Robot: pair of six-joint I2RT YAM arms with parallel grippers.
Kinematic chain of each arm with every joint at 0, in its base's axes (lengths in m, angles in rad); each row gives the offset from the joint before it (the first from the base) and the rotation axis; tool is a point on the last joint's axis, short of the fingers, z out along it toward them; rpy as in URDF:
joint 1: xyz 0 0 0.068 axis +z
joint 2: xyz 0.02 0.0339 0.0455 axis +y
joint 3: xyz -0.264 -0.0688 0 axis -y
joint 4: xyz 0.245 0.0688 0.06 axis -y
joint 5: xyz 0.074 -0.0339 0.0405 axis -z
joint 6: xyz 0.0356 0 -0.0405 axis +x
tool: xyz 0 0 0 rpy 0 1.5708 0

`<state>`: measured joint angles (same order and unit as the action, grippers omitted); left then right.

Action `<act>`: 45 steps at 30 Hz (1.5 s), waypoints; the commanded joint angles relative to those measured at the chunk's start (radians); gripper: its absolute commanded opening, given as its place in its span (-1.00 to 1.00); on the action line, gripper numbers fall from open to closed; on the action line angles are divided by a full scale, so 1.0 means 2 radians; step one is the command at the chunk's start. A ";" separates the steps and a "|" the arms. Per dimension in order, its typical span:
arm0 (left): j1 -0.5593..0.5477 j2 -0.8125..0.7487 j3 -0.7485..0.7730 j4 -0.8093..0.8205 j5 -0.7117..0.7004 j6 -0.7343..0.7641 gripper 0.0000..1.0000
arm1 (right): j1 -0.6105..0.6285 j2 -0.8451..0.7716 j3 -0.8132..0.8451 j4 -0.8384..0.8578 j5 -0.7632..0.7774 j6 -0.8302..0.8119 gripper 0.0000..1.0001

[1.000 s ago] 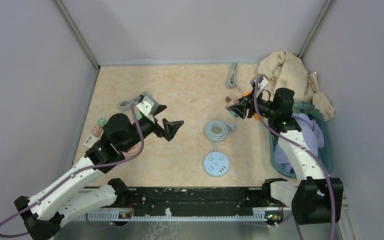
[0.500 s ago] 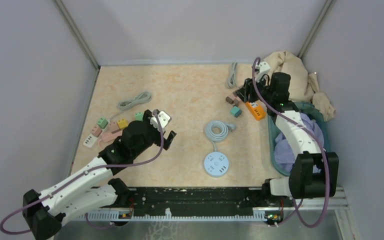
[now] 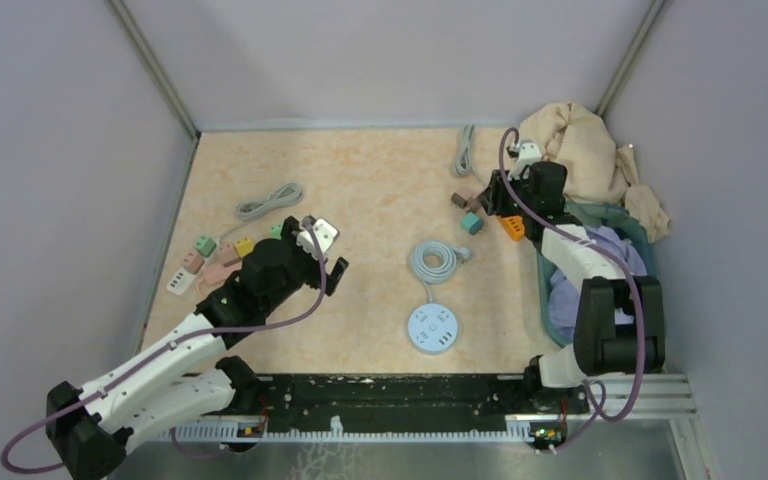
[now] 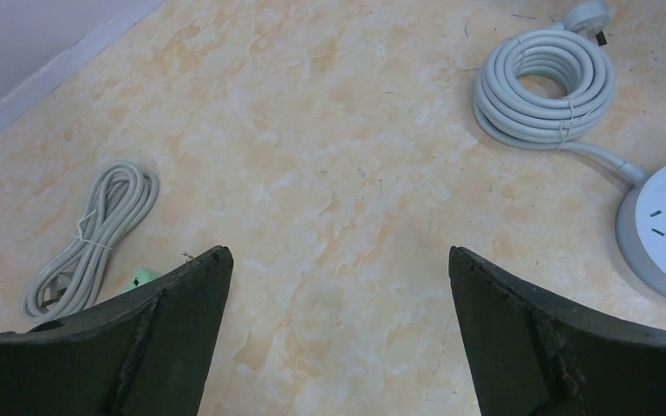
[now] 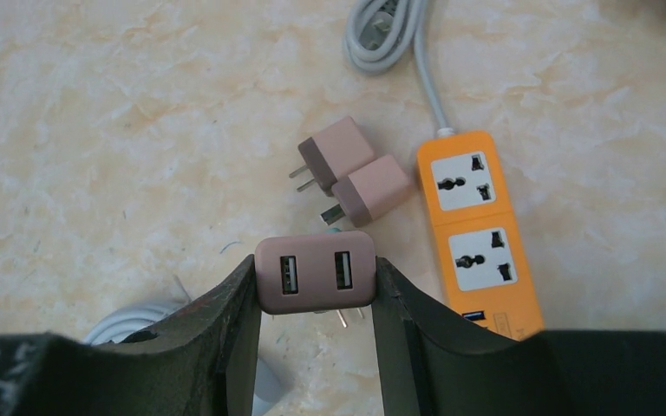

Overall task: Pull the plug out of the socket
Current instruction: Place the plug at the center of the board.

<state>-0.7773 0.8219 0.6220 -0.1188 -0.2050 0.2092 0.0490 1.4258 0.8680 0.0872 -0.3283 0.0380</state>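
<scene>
Top external view: left gripper (image 3: 326, 255) hangs over the marbled table (image 3: 380, 170), left of centre. The right gripper (image 3: 487, 197) sits far right, by the orange strip (image 3: 512, 227).

Left wrist view: matte black jaws are spread wide, with a looped white coil (image 4: 545, 82) at far right.

Right wrist view: jaws pinch a smooth, boxy pink plug (image 5: 315, 273), apart from the strip and to its left.

The plug (image 5: 315, 275), a rose-pink block with two USB ports facing the camera, sits level at the lower centre of the right wrist view, pinched between the jaws of the right gripper (image 5: 314, 270), its pins showing beneath. The socket (image 5: 479, 230), an orange strip with two empty outlets, lies flat on the worktop to its right, apart from it.
</scene>
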 commanded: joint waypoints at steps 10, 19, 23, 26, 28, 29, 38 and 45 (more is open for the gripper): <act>0.006 0.001 -0.004 0.011 0.008 0.008 1.00 | -0.003 0.059 0.025 0.032 0.058 0.074 -0.50; 0.007 0.004 -0.005 0.011 0.014 0.008 1.00 | -0.003 0.082 0.032 0.025 0.065 0.074 -0.32; 0.007 0.006 -0.005 0.011 0.015 0.008 1.00 | -0.003 0.086 0.034 0.024 0.064 0.076 -0.29; 0.007 0.007 -0.005 0.011 0.015 0.007 1.00 | -0.003 0.088 0.033 0.025 0.065 0.076 -0.24; 0.008 0.008 -0.005 0.011 0.017 0.007 1.00 | -0.003 0.090 0.034 0.024 0.065 0.076 -0.14; 0.008 0.008 -0.005 0.011 0.017 0.007 1.00 | -0.003 0.091 0.035 0.022 0.064 0.076 -0.12; 0.010 0.009 -0.005 0.010 0.020 0.007 1.00 | -0.003 0.091 0.037 0.021 0.060 0.076 0.07; 0.010 0.009 -0.005 0.010 0.020 0.007 1.00 | -0.004 0.088 0.036 0.022 0.052 0.076 0.08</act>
<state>-0.7612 0.8379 0.6220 -0.1173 -0.1764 0.2146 0.0490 1.6058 0.8864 0.1040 -0.2100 0.1802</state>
